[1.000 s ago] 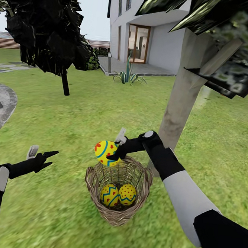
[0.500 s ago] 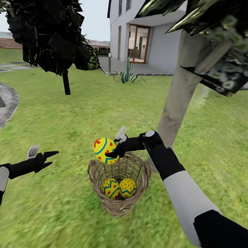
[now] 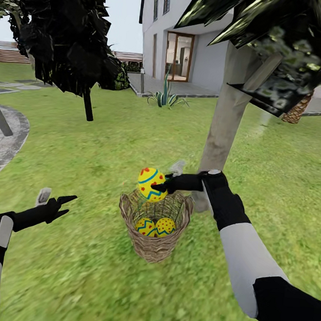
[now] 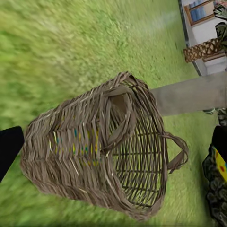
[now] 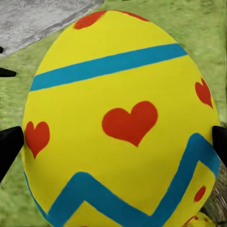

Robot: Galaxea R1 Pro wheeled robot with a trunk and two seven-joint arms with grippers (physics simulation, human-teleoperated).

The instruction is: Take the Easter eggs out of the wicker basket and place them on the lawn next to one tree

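Note:
My right gripper [image 3: 163,179] is shut on a yellow Easter egg [image 3: 150,184] with blue bands and red hearts, held just above the rim of the wicker basket [image 3: 154,247]. The right wrist view has that egg [image 5: 118,123] pressed between two black fingertips [image 5: 9,146]. Two more eggs [image 3: 156,226] lie in the basket's bottom. The basket stands on the lawn [image 3: 108,147] right in front of a pale-trunked tree [image 3: 222,122]. My left gripper [image 3: 56,201] hovers open over the grass to the basket's left; its wrist view looks at the basket's [image 4: 99,165] woven side and the trunk [image 4: 194,97].
A black-trunked dark tree [image 3: 87,106] stands at the back left, beside a grey paved patch [image 3: 2,143]. The white house [image 3: 189,42] and a spiky plant [image 3: 164,98] lie behind. A scaly brown palm trunk [image 3: 299,108] shows at the right.
My right gripper has carried the egg to the right, from the basket's left rim toward the trunk. The whole head view has shifted a little; my left arm holds still.

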